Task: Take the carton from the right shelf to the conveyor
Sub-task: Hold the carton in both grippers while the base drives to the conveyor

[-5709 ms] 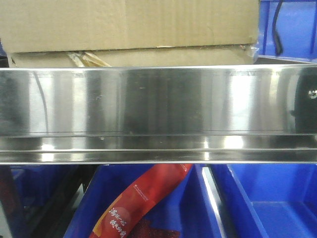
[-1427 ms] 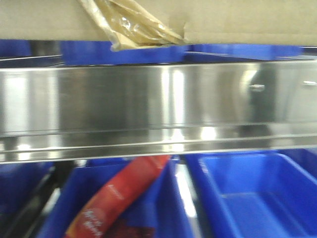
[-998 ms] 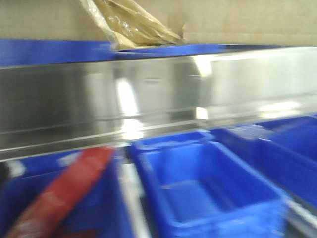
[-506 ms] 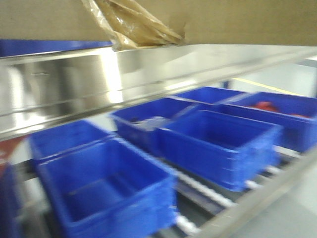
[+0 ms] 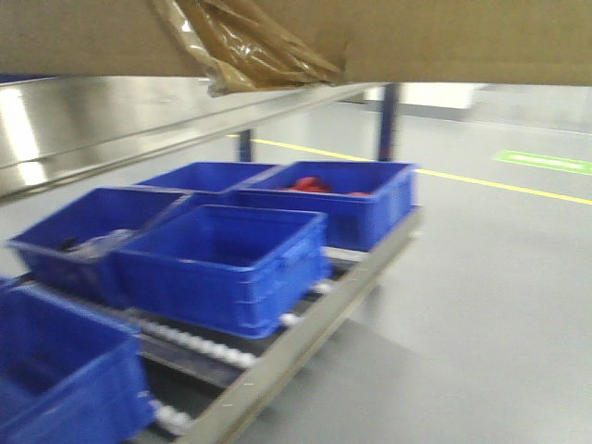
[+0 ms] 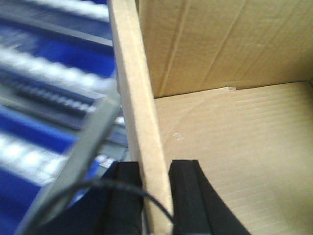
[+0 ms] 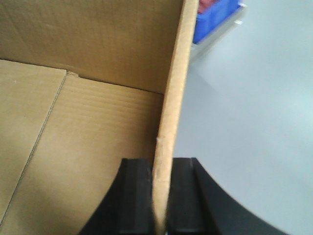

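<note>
The large plain brown corrugated cardboard carton (image 5: 444,37) spans the whole top of the front view, with a crumpled tangle of glossy amber tape (image 5: 250,46) hanging at its lower seam. It is open-topped and I hold it by two opposite side walls. My left gripper (image 6: 155,171) has its black pads pressed on either side of one upright wall, one pad outside and one inside the box. My right gripper (image 7: 160,169) pinches the opposite wall the same way. Just under the carton's lower edge, on the left, runs the shiny stainless-steel front rail of the shelf (image 5: 92,120), slanting away; I cannot tell whether box and rail touch. Below the rail, several blue plastic bins (image 5: 222,259) sit on a track of white rollers (image 5: 213,347), the far one holding something red (image 5: 310,185). To the right lies smooth light grey floor (image 5: 481,296), crossed by a yellow line (image 5: 481,180).
</note>
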